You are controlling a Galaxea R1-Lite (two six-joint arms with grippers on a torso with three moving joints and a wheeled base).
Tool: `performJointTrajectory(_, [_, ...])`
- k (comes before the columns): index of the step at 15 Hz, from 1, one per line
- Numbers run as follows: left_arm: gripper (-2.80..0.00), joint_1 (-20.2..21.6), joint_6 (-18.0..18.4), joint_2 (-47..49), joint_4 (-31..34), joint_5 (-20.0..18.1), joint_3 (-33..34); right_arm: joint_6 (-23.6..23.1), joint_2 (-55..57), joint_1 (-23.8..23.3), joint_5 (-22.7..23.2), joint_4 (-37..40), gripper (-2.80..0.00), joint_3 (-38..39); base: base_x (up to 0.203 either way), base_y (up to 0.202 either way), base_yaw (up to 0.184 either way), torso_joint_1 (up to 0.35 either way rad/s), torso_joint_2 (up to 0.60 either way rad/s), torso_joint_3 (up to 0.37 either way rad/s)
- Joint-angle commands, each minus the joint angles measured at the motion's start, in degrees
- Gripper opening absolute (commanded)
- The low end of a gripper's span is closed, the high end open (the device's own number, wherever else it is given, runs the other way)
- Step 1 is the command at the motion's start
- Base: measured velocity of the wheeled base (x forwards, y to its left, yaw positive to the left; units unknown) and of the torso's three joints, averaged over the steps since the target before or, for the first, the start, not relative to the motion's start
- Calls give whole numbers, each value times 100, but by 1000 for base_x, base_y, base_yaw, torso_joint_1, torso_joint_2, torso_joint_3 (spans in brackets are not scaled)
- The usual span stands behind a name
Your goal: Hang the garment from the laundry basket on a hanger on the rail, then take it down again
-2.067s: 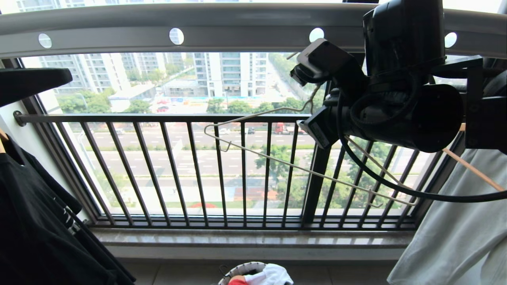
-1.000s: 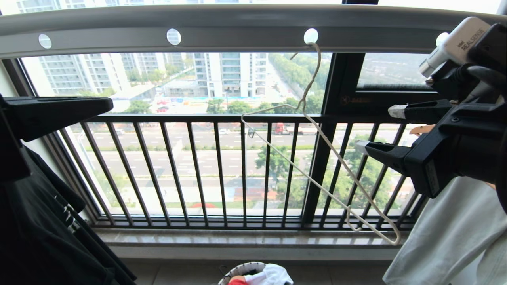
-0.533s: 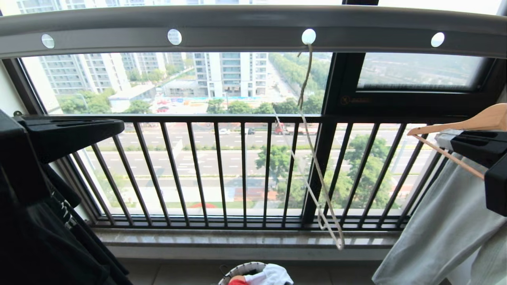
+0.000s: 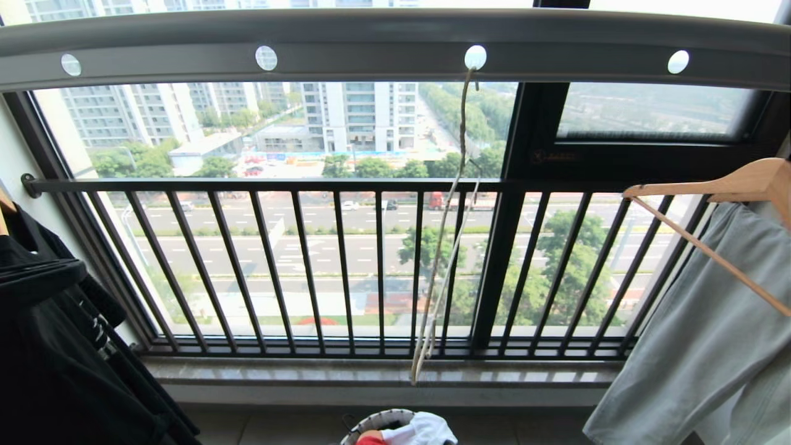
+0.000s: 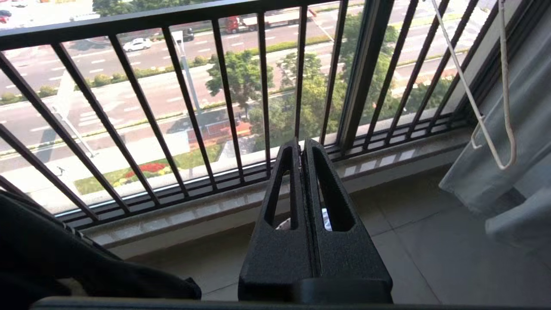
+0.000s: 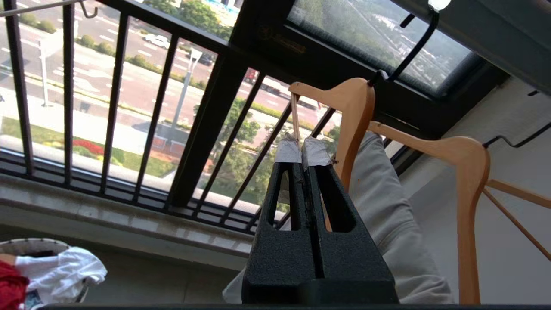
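On the left hangs a black shirt (image 4: 55, 346). The left pincer (image 5: 303, 148) just shows at the left edge of the head view. Its own camera shows it well above the floor, pointing nearly level toward the window bars (image 5: 189, 107). Its two fingers are pressed tight together and hold nothing. A bit of the black shirt lies close beside it.

Up top runs the rail (image 4: 371, 43), long and grey with round holes. The hanger (image 4: 448, 228) hangs by its hook from one hole near the middle. It is turned edge-on, so it looks like a thin line reaching down to the sill. It is bare.

Below it, on the floor, stands the basket (image 4: 371, 425). A white cloth (image 4: 423, 429) lies on top in it. The red shirt (image 4: 369, 439) peeks out beside the cloth, still in the basket.

On the right a wooden hanger (image 4: 729, 185) carries a grey cloth (image 4: 698, 346). The right pincer (image 6: 302, 148) is out of the head view. Its camera shows it pointing up at the wooden hangers and the grey cloth, which fill the space right ahead of it. Its white-taped tips touch each other, with nothing between them. I cannot tell if they touch the thin wooden bar behind them.
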Motion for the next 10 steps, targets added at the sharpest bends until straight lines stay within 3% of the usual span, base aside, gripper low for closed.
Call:
performJointTrajectory(1, [-280, 711, -32, -720, 95, 228, 181, 59, -585, -883, -6, 0, -280, 70, 0, 0, 0, 0, 0, 0])
performJointTrajectory(3, [-280, 1478, -62, -983, 121, 282, 362, 117, -762, -1480, -55, -17, -280, -73, 0, 0, 0, 0, 0, 0])
performJointTrajectory(10, [-280, 2726, -127, -2195, 126, 283, 808, 121, -1529, -2427, -235, 434, -280, -139, 0, 0, 0, 0, 0, 0])
